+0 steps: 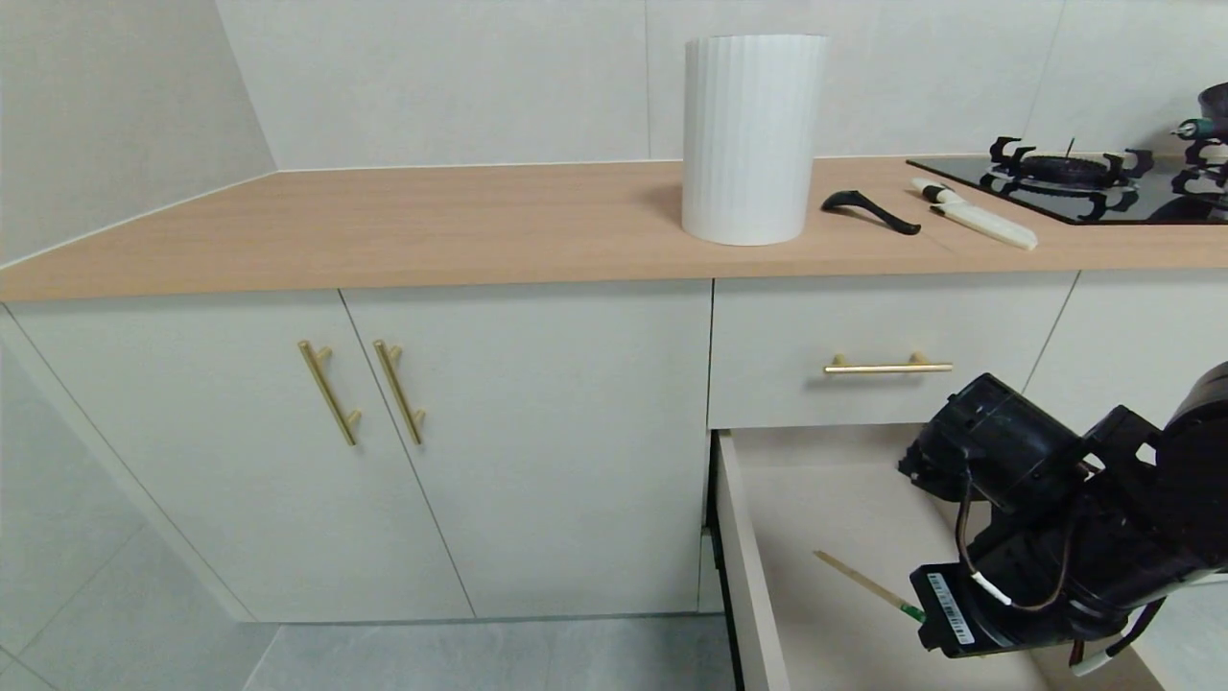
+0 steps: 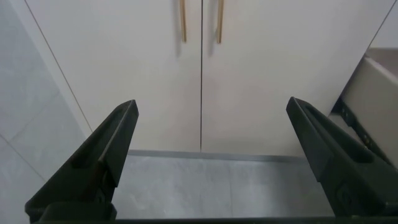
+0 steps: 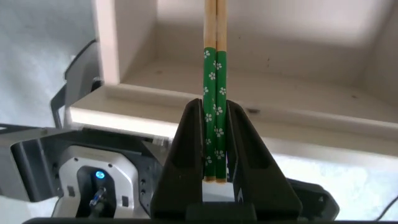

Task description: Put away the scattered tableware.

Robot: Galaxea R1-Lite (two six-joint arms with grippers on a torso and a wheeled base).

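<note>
Holding green-ended chopsticks [image 3: 215, 74], the right gripper [image 3: 216, 109] is clamped on them over the open drawer [image 1: 743, 537], lower right of head view. Step looks like drop-off: next needs lowering & release inside. Right wrist view shows a pair w/ flower print; head view shows just one thin stick. Left gripper [image 2: 211, 107] spread wide, empty, facing cabinet doors [image 2: 201, 56]. Knife [image 1: 974, 216] lies on counter [image 1: 432, 226], upper right.

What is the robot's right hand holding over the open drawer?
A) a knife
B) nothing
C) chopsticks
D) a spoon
C: the right gripper is shut on a pair of chopsticks with green flowered ends, above the open drawer.
</note>
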